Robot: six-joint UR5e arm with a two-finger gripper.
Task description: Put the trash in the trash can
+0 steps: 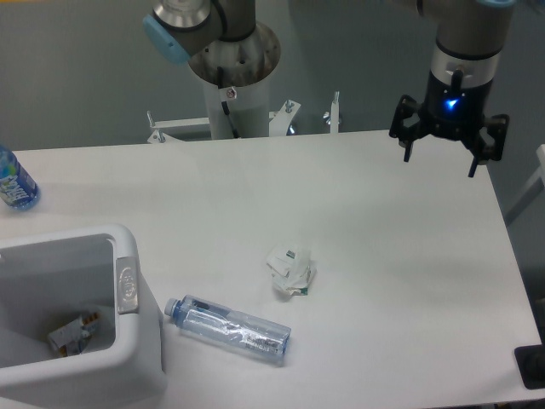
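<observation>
A crumpled white paper wad point(289, 269) with small green marks lies near the middle of the table. A clear plastic bottle with a blue cap point(228, 329) lies on its side in front of it, cap pointing left toward the trash can point(128, 281). The trash can is a large white-grey bin at the front left, with an oval logo on its rim and some scraps inside. My gripper point(440, 164) hangs open above the far right of the table, well away from both pieces of trash, with nothing between its fingers.
A bottle with a blue label point(14, 182) stands at the left edge of the table. The arm's base column point(232, 77) rises behind the far edge. A dark object point(532, 368) sits at the front right corner.
</observation>
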